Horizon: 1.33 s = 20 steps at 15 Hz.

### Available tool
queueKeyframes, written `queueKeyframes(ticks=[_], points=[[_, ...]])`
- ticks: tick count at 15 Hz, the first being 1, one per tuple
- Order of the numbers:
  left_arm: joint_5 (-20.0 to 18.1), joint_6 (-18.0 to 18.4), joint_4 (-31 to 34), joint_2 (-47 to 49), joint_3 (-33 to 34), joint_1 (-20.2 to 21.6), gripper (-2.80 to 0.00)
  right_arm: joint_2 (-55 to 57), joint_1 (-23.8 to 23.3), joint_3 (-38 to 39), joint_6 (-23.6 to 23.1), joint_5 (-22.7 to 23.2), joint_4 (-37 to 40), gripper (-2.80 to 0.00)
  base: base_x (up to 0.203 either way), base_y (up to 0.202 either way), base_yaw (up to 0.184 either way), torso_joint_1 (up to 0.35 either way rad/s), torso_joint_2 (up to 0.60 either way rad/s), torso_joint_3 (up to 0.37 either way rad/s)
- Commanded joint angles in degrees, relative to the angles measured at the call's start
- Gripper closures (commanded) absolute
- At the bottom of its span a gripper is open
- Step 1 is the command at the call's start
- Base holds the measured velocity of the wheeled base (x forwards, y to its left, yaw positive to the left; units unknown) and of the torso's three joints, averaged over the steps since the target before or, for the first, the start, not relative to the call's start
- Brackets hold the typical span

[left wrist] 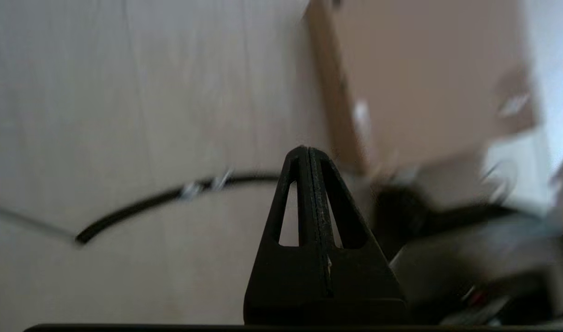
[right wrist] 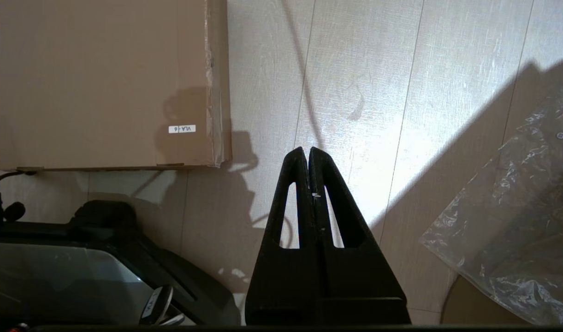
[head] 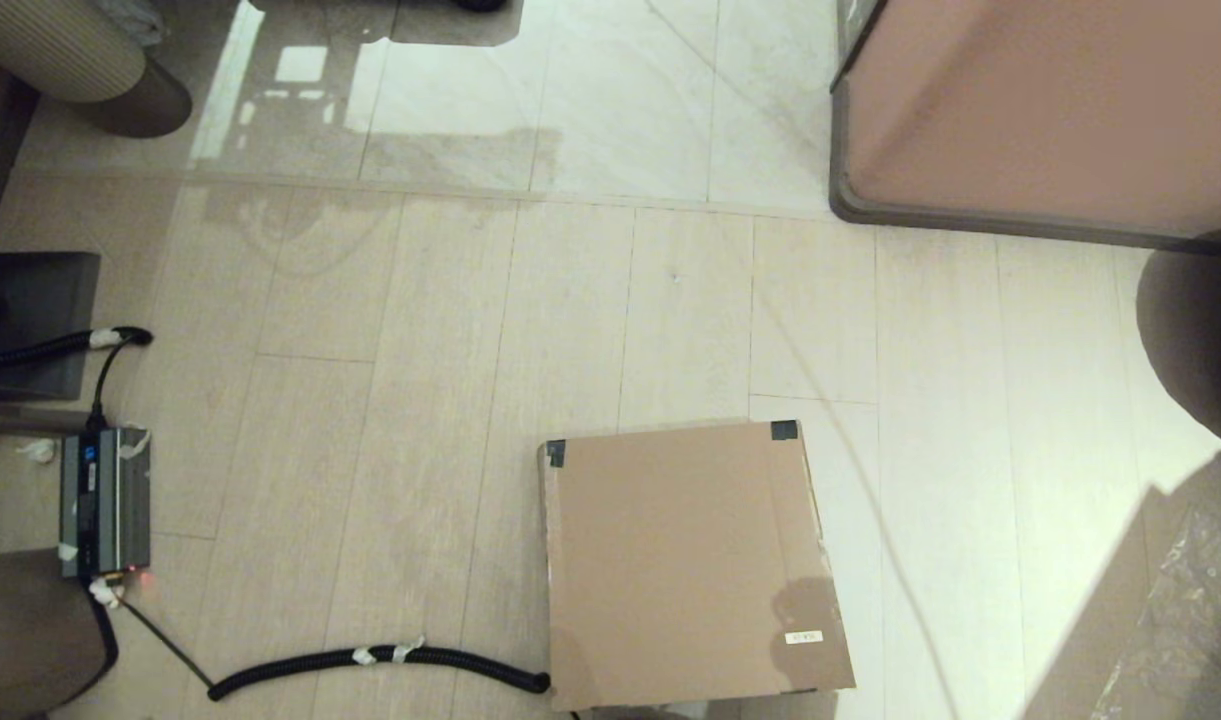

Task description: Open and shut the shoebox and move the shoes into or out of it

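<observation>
The brown cardboard shoebox (head: 690,565) sits on the floor just in front of me, lid flat and closed, dark tape at its two far corners and a small white label near the front right. It also shows in the left wrist view (left wrist: 424,78) and the right wrist view (right wrist: 97,83). The shoes are out of view. My left gripper (left wrist: 307,150) is shut with nothing in it, above the floor to the left of the box. My right gripper (right wrist: 307,150) is shut and empty too, over bare floor to the right of the box. Neither arm shows in the head view.
A black corrugated cable (head: 380,660) runs along the floor up to the box's front left corner. A grey electronics unit (head: 105,500) lies at the far left. A large pinkish-brown cabinet (head: 1050,110) stands at the back right. Clear plastic wrap (right wrist: 516,203) lies at the right.
</observation>
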Motion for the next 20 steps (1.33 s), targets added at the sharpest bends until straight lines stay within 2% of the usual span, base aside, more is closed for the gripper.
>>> queueKeyframes(ticks=[1, 2, 3, 4, 7, 8, 10, 12, 16, 20], points=[[-1.38, 1.73, 1.59, -10.70, 4.97, -0.11, 0.00, 0.13, -0.04, -0.02, 0.31, 0.20, 0.10, 0.00, 0.000, 0.000, 0.000, 0.000, 0.00, 0.000], [-5.80, 2.61, 3.77, -10.96, 6.16, -0.14, 0.00, 0.16, -0.03, -0.09, 0.25, 0.33, 0.17, 0.00, 0.000, 0.000, 0.000, 0.000, 0.00, 0.000], [-6.72, 2.91, 6.23, -10.78, 6.53, 0.03, 0.00, 0.30, 0.00, -0.17, 0.14, 0.60, 0.33, 0.00, 0.000, 0.000, 0.000, 0.000, 0.00, 0.000], [-5.50, 2.96, 7.92, -10.45, 6.54, 2.07, 0.00, 1.28, -0.04, -0.18, 0.14, 0.63, 0.36, 0.00, 0.000, 0.000, 0.000, 0.000, 0.00, 0.000], [-5.07, 3.14, 9.04, -11.02, 6.46, 14.26, 0.00, 1.88, -0.01, -0.18, 0.14, 0.64, 0.36, 0.00, 0.000, 0.000, 0.000, 0.000, 0.00, 0.000], [-5.10, 3.21, 9.15, -13.55, 6.47, 15.22, 0.00, 0.53, -0.02, -0.12, 0.14, 0.58, 0.27, 0.00, 0.000, 0.000, 0.000, 0.000, 0.00, 0.000], [-5.91, 3.62, 9.04, -22.84, 6.53, 15.34, 0.00, 0.14, -0.04, 0.42, 0.80, -0.32, -0.84, 0.00, 0.000, 0.000, 0.000, 0.000, 0.00, 0.000], [-6.02, 3.75, 8.55, -27.28, 6.76, 15.47, 0.00, 0.16, -0.04, 0.61, 1.96, -0.17, -1.66, 0.00, 0.000, 0.000, 0.000, 0.000, 0.00, 0.000], [-5.74, 3.08, 8.03, -26.70, 6.92, 15.57, 0.00, 0.13, -0.04, 0.54, 4.96, -1.33, -1.66, 0.00, 0.000, 0.000, 0.000, 0.000, 0.00, 0.000], [-5.80, 1.89, 7.83, -26.70, 6.92, 15.57, 0.00, 0.13, -0.04, 0.70, 2.96, -1.73, -1.66, 0.00, 0.000, 0.000, 0.000, 0.000, 0.00, 0.000]])
